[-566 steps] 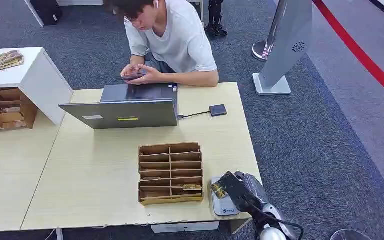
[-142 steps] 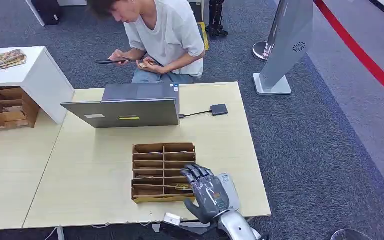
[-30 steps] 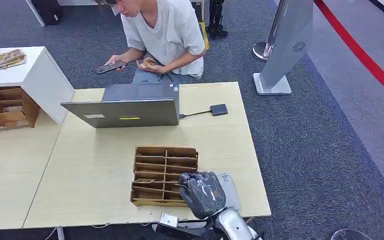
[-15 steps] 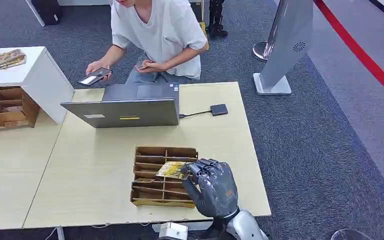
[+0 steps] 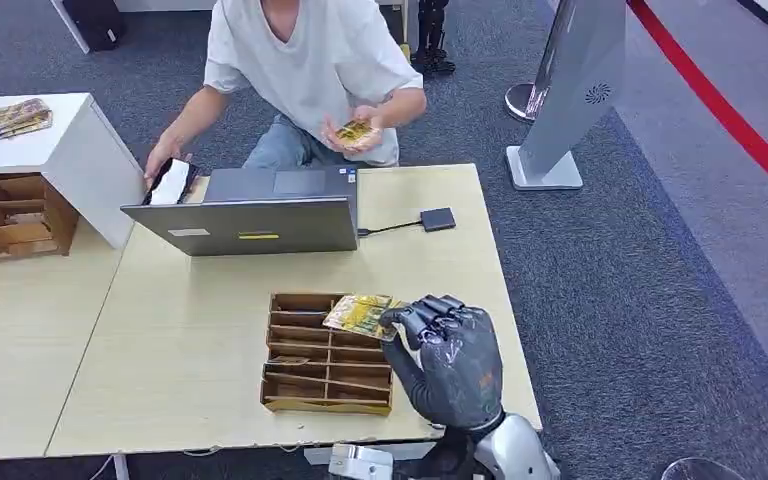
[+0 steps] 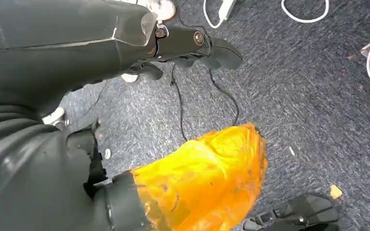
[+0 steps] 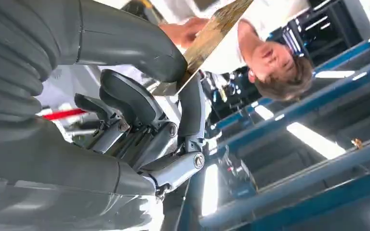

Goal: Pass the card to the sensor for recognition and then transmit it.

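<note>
My right hand (image 5: 450,360) is raised over the table's front right and pinches a yellow patterned card (image 5: 360,313) between thumb and finger. The card hangs above the far right corner of the wooden slotted organizer (image 5: 310,355). In the right wrist view the card (image 7: 212,36) sticks out edge-on from the thumb and a dark finger (image 7: 190,108). The hand hides the grey-white sensor pad at the table's front edge. My left hand (image 6: 125,38) hangs over the carpet with its fingers straight and holds nothing.
A person (image 5: 310,60) leans in across the table, holding another card (image 5: 353,131) and a phone (image 5: 170,182). A laptop (image 5: 250,225) stands at the back, cabled to a small black box (image 5: 437,219). A white cabinet (image 5: 60,150) stands left, a grey stand (image 5: 570,90) right.
My right hand has lifted the card out of the organizer and carried it up and to the right. The person has leaned forward, lowering the phone and raising a card.
</note>
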### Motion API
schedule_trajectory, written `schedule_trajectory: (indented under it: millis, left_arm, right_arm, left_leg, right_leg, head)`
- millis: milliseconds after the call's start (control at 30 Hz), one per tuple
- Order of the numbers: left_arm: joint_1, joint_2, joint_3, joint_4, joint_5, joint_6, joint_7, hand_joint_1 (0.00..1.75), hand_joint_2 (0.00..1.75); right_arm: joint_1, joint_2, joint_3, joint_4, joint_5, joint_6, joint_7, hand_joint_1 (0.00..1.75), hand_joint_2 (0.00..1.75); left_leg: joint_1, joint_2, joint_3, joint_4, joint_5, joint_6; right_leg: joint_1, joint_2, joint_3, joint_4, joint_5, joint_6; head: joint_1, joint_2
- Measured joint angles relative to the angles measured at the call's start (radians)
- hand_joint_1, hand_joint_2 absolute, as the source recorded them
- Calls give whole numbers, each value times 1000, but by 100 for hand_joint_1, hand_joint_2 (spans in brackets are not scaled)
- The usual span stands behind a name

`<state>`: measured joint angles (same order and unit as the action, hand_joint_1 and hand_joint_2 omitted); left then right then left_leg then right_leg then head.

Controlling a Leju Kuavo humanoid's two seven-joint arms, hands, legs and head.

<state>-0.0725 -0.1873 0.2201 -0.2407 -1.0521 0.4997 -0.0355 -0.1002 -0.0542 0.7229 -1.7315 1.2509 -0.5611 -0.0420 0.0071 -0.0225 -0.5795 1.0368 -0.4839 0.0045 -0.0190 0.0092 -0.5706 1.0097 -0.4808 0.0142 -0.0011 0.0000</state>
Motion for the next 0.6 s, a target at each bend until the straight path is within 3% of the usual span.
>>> schedule_trajectory:
  millis: [300, 600]
  left_arm:
    - [-1, -1, -4, 0, -24, -11, 3, 0, 0]
    - [-14, -2, -48, 0, -80, -55, 23, 0, 0]
  right_arm:
    - [-57, 0, -44, 0, 19, 21, 23, 175, 175]
    - [-176, 0, -118, 88, 51, 125, 101, 175, 175]
  left_leg:
    - [0, 0, 0, 0, 0, 0]
    - [0, 0, 0, 0, 1, -1]
  right_leg:
    - [0, 0, 0, 0, 0, 0]
    - [0, 0, 0, 0, 1, -1]
  head:
    - [0, 0]
    - [0, 0]
